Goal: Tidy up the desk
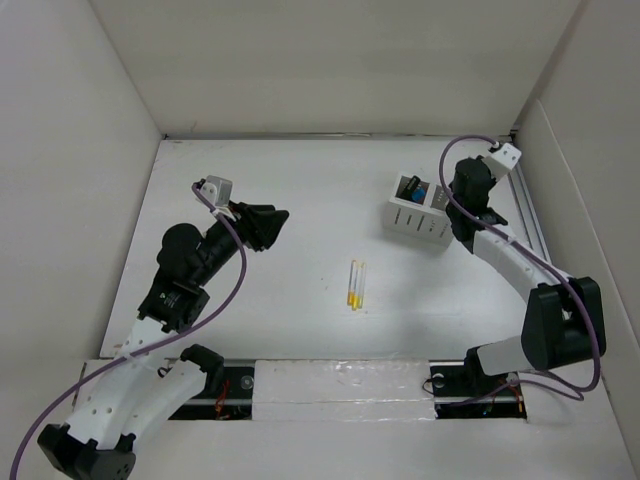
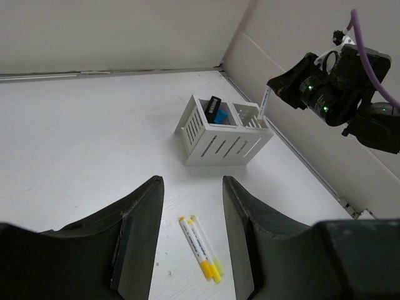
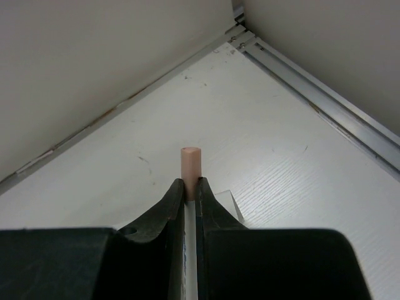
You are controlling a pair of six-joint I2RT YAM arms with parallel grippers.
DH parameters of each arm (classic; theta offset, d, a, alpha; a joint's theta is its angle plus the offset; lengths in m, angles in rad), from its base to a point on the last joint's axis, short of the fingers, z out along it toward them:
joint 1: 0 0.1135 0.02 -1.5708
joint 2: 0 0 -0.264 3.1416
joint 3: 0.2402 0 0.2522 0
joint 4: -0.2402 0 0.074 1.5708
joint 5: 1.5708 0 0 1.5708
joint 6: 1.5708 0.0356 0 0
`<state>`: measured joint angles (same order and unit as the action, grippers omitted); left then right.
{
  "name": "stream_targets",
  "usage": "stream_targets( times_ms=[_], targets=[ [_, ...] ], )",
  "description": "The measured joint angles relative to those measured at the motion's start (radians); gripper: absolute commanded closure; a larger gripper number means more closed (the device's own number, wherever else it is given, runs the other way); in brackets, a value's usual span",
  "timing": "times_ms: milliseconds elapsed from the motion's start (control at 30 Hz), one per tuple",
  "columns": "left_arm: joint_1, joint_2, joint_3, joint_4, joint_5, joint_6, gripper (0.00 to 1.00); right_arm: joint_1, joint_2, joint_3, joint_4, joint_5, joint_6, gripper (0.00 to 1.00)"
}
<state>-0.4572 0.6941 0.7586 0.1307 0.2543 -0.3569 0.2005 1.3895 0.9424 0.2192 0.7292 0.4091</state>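
The desk [image 1: 300, 180] is a white tabletop walled by white panels. Two white markers with yellow caps [image 1: 356, 286] lie side by side near its middle; they also show in the left wrist view [image 2: 201, 247]. My left gripper [image 1: 268, 224] is open and empty, left of the markers and above the desk [image 2: 75, 125]. My right gripper [image 1: 452, 205] is shut on a white pen with a peach end [image 3: 190, 161]. It holds the pen [image 2: 265, 104] upright over the right compartment of the white slotted organizer [image 2: 219, 140].
The organizer [image 1: 416, 212] stands at the back right and holds a black and a blue item [image 2: 217, 111] in its left compartment. A metal rail [image 1: 531, 215] runs along the right edge, and also shows in the right wrist view [image 3: 312, 75]. White walls stand on three sides.
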Motion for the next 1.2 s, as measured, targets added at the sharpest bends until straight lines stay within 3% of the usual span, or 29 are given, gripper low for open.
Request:
stream_targets(
  times_ms=[833,900,1067,1133,1200],
  targets=[
    [0.0,0.01,0.0,0.0,0.0,0.0,0.61,0.025,0.152,-0.005,0.089,0.077,-0.04,1.0],
    [0.0,0.01,0.0,0.0,0.0,0.0,0.61,0.046,0.15,-0.008,0.09,0.087,-0.04,0.97],
    [0.0,0.015,0.0,0.0,0.0,0.0,0.61,0.114,0.132,-0.012,0.081,0.107,-0.022,0.69],
    [0.0,0.015,0.0,0.0,-0.001,0.0,0.61,0.137,0.108,-0.022,0.072,0.11,-0.013,0.63],
    [0.0,0.018,0.0,0.0,0.0,0.0,0.61,0.159,0.077,-0.029,0.05,0.113,-0.009,0.65]
  ],
)
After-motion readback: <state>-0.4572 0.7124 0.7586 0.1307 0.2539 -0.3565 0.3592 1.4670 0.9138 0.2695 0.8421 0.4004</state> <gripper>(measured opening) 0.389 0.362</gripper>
